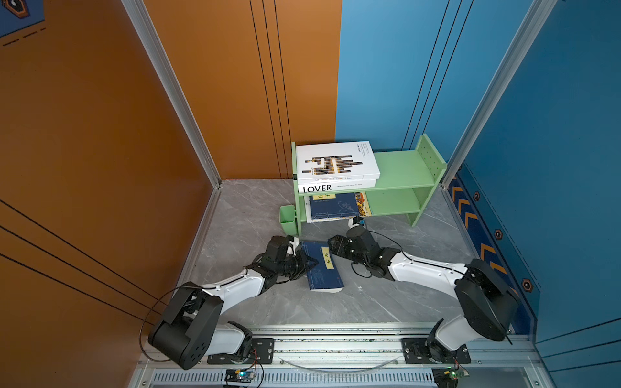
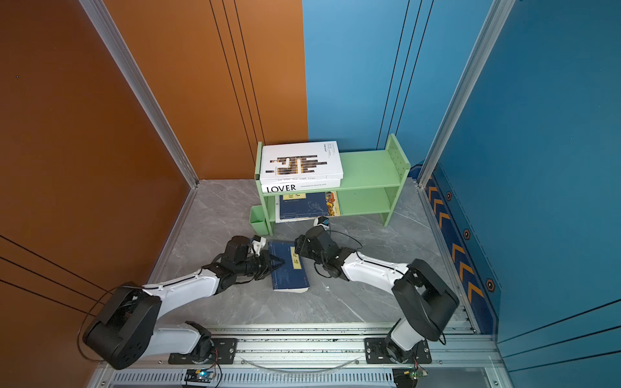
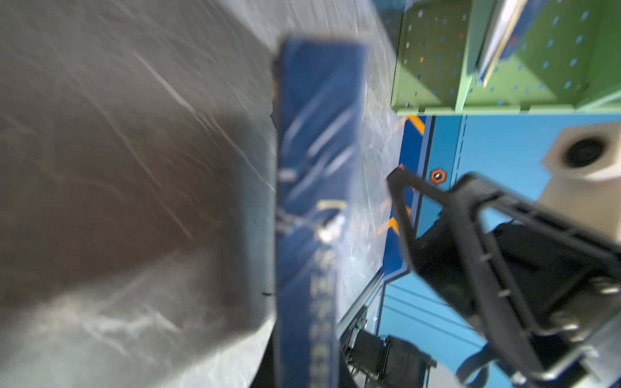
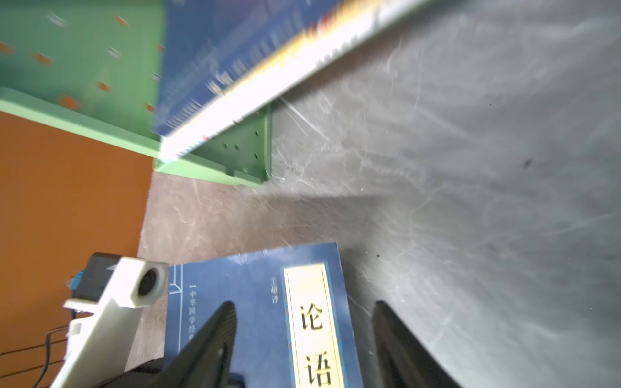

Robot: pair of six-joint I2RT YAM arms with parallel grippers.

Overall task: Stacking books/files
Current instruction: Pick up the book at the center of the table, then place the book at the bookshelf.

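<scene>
Navy book (image 4: 255, 319) beneath right pincer (image 4: 304, 304) (tips apart)

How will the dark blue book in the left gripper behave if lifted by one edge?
The blue book looks like a fairly thick paperback, so it would probably sag a little but hold together. It is held up off the table by the left gripper, cover showing. Gripped at one edge, it may swing down.
</scene>
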